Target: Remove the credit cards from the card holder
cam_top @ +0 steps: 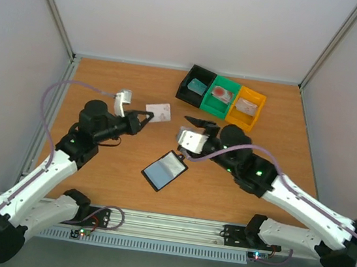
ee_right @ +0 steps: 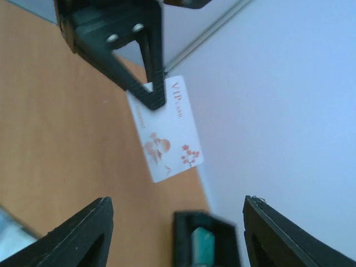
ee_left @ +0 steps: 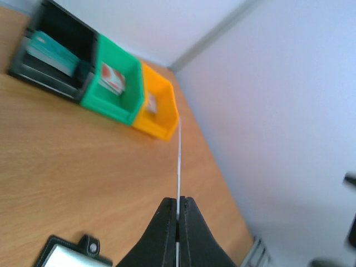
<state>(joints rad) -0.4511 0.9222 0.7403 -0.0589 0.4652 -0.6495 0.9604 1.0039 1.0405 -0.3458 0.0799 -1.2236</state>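
My left gripper (cam_top: 142, 121) is shut on a whitish card (cam_top: 159, 112) and holds it above the table, left of centre. In the left wrist view the card (ee_left: 179, 161) shows edge-on between the closed jaws. In the right wrist view the card (ee_right: 167, 133) shows its printed face. My right gripper (cam_top: 191, 128) is open and empty, just right of the card and apart from it. The card holder (cam_top: 165, 170) lies open on the table below both grippers, pale inner pocket up; its tab edge shows in the left wrist view (ee_left: 72, 253).
Three trays stand at the back right: black (cam_top: 188, 89) with a teal card (cam_top: 199, 85), green (cam_top: 214, 105) with a red card (cam_top: 221, 94), orange (cam_top: 239, 120) with a pale card (cam_top: 246, 105). Frame posts rise at the back corners.
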